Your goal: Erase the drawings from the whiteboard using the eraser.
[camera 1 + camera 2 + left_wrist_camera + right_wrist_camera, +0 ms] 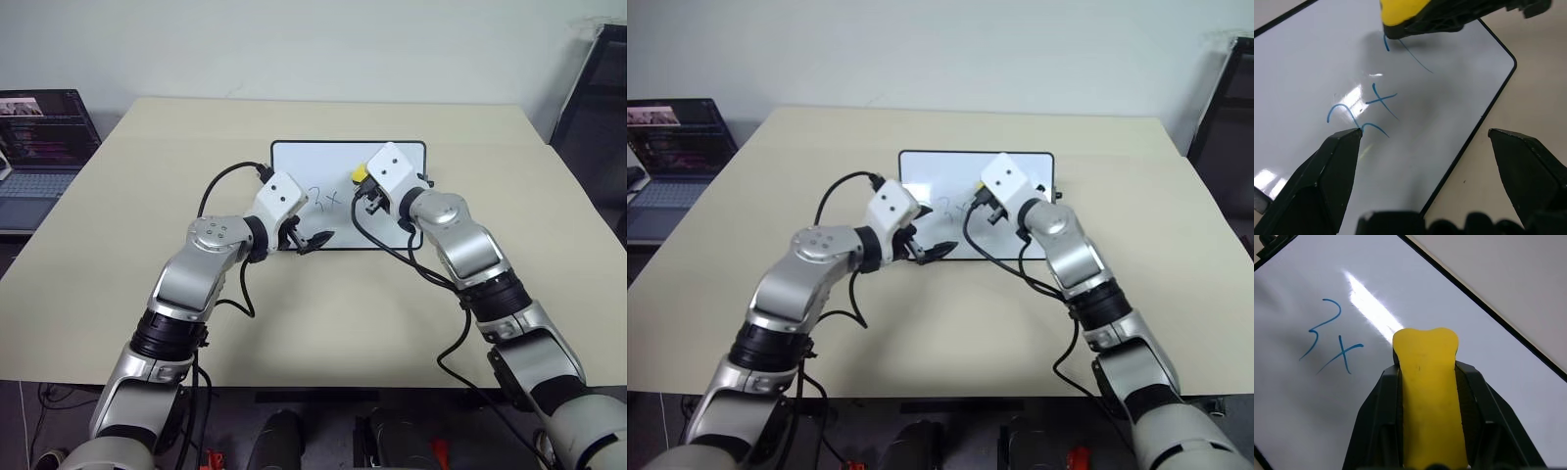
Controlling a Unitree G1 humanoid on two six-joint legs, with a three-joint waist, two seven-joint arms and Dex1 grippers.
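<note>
Eraser: the yellow eraser [1429, 396] sits clamped between the two black fingers of the right pincer [1426, 364], its rounded yellow end sticking out past the fingertips. It is over the whiteboard, toward the board's right half.
Eraser contact: in the left wrist view the dark underside of the eraser is at a blue stroke on the board; whether it presses on the surface cannot be told.
Drawings: blue marker strokes [1327, 335] reading like "3x" lie near the middle of the board, to the left of the eraser; another thin curved line [1413, 56] runs out from under the eraser.
Whiteboard: the white board with a thin black frame [304, 162] lies flat on the worktop, long side toward the robot.
Right pincer: closed tight on the eraser, held over the board.
Left pincer: its fingers stand wide apart [1422, 161] and hold nothing; it hangs at the board's near edge, one fingertip [1347, 142] over the white surface by the "3", the other over the worktop.
Worktop: a pale beige table [323, 313].
Beside the worktop: an open laptop [39, 147] to the left.
</note>
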